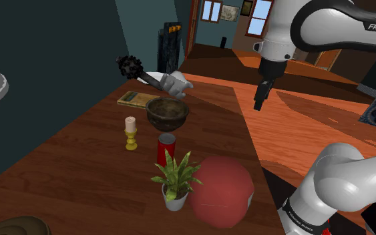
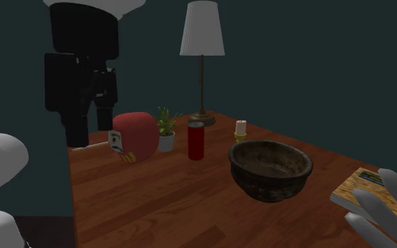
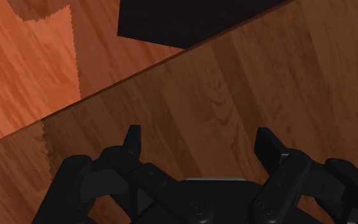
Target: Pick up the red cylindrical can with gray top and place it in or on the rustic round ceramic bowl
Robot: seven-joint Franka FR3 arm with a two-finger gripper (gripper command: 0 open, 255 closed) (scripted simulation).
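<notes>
Red can (image 1: 167,148), just one, stands near one brown bowl (image 1: 167,122); gripper (image 3: 199,135) spread open.

Room was pretty dim overall. A dark teal wall (image 1: 53,47) ran behind the wooden counter (image 1: 73,173), taking up the shoulder view from roughly 9 to 11 o'clock. Past the counter's edge, out toward 3 o'clock, was an orange plank floor (image 1: 300,127). Way back around 12 to 1 o'clock sat two bright windows (image 1: 212,9) in reddish frames, a small framed picture (image 1: 230,11) between them. In the second exterior view a table lamp (image 2: 202,42) with a white shade stood at 12 o'clock against that wall.
</notes>
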